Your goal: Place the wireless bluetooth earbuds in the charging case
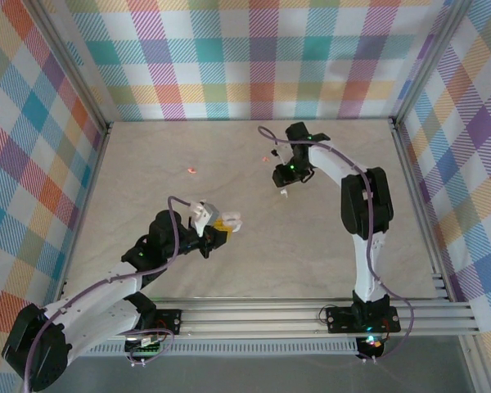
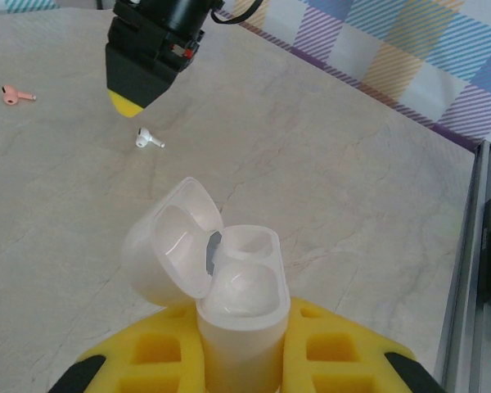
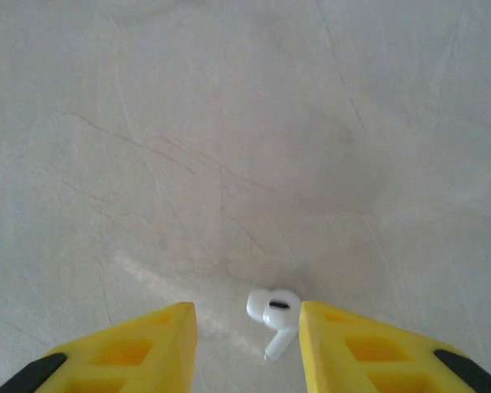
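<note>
Pickup of the white earbud (image 3: pixel 274 315) is our step: it lies on the counter (image 3: pixel 229 123) between our half-open right fingers (image 3: pixel 147 344), which should next lower and close, while left fingers (image 2: pixel 360 348) clamp the open case (image 2: pixel 237 303).

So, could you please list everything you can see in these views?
charging case: one, white, lid open, upright in the left gripper
white earbud: one, white, on the table between the right gripper fingers
pink earbuds: two, salmon pink, apart on the table
table: one, pale marbled
walls: plaid, multicoloured, around the table
left gripper: yellow fingers, shut on the charging case
right gripper: yellow fingers, open, straddling the white earbud
</note>
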You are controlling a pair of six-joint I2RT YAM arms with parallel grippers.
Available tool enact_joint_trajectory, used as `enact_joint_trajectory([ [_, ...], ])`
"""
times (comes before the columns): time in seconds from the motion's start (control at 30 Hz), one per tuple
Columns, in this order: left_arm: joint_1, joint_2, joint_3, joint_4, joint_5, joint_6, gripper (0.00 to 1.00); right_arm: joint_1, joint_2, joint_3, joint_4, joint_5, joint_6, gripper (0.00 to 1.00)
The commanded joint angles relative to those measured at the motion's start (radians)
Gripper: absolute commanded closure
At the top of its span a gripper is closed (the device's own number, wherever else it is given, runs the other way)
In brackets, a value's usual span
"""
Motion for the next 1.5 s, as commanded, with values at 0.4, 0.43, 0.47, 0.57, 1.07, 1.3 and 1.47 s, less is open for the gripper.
enact_joint_trajectory([
  [0.4, -0.007, -0.08, 0.04, -0.076, -0.04, 0.028, 1.0, 0.039, 0.048, 0.054, -0.083, 0.143, -0.023, 0.46],
  [0.43, -0.007, -0.08, 0.049, -0.088, -0.035, 0.036, 1.0, 0.038, 0.045, 0.051, -0.086, 0.148, -0.029, 0.46],
  [0.47, -0.007, -0.078, 0.056, -0.099, -0.033, 0.044, 1.0, 0.038, 0.045, 0.051, -0.09, 0.154, -0.035, 0.47],
  [0.57, -0.006, -0.075, 0.068, -0.128, -0.027, 0.063, 1.0, 0.038, 0.054, 0.048, -0.107, 0.182, -0.041, 0.51],
  [1.07, -0.007, -0.104, 0.049, -0.139, -0.019, 0.052, 1.0, 0.055, 0.066, -0.009, -0.083, 0.171, -0.029, 0.55],
  [1.3, -0.007, -0.108, 0.047, -0.132, -0.016, 0.051, 1.0, 0.059, 0.068, 0.006, -0.09, 0.178, -0.017, 0.55],
  [1.47, -0.007, -0.109, 0.049, -0.136, -0.018, 0.052, 1.0, 0.061, 0.068, 0.036, -0.097, 0.167, 0.005, 0.55],
])
